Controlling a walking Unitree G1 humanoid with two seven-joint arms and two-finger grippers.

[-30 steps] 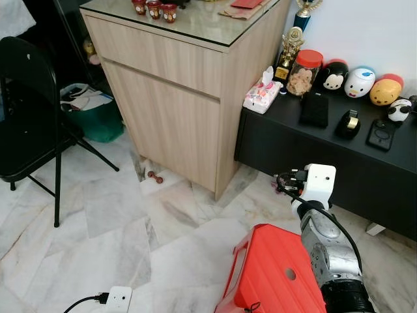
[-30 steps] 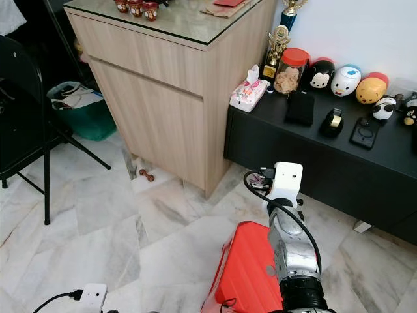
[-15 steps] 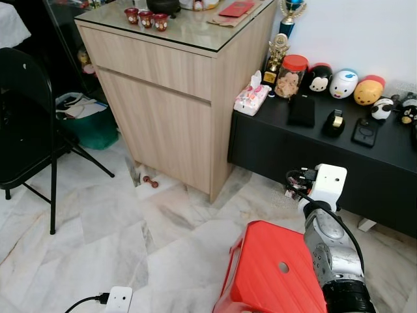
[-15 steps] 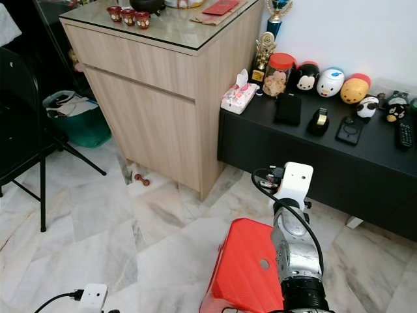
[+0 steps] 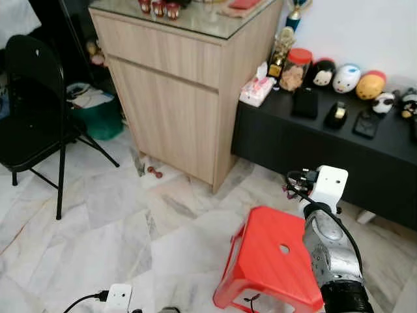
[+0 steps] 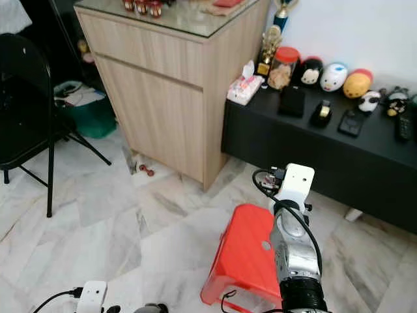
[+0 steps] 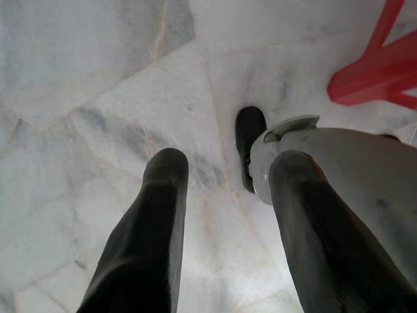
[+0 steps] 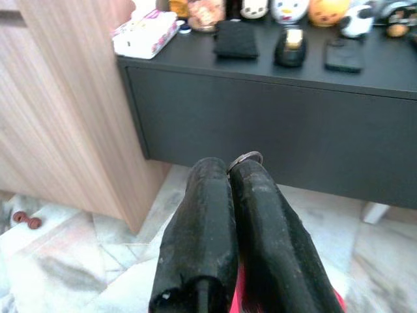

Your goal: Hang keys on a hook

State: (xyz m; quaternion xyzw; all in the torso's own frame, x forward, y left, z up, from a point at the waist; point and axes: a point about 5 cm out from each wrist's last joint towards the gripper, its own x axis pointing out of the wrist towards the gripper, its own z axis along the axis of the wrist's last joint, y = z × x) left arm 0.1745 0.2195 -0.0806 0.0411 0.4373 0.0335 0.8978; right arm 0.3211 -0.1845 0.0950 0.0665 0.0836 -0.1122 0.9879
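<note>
In the left eye view, the robot's right arm [image 5: 329, 251] rises from the 5 o'clock corner, its silver forearm reaching up and forward over a red stool [image 5: 270, 264] on the marble floor [image 5: 98, 222]. The white wrist block sits at the arm's tip, level with the front of a low black cabinet [image 5: 313, 147] at 2 o'clock. A wooden cupboard [image 5: 186, 98] stands at 12 o'clock and a black folding chair [image 5: 36, 117] at 9 o'clock.

In the right eye view, the same arm stands nearly upright at 5 o'clock, cables looping off the wrist. The left arm's white wrist block is at 7 o'clock.

In the left wrist view, the left gripper [image 7: 225, 176] hangs pointing down at the floor, its two fingers spread wide apart with nothing between them. The robot's foot [image 7: 251, 143] is planted beyond the fingertips.

In the right wrist view, the right gripper [image 8: 229, 173] points toward the black cabinet, its fingers pressed together and pinching a key ring [image 8: 245, 158], whose metal loop pokes out at the fingertips. A tissue pack [image 8: 144, 34] and small toys line the cabinet top at 12 o'clock.
</note>
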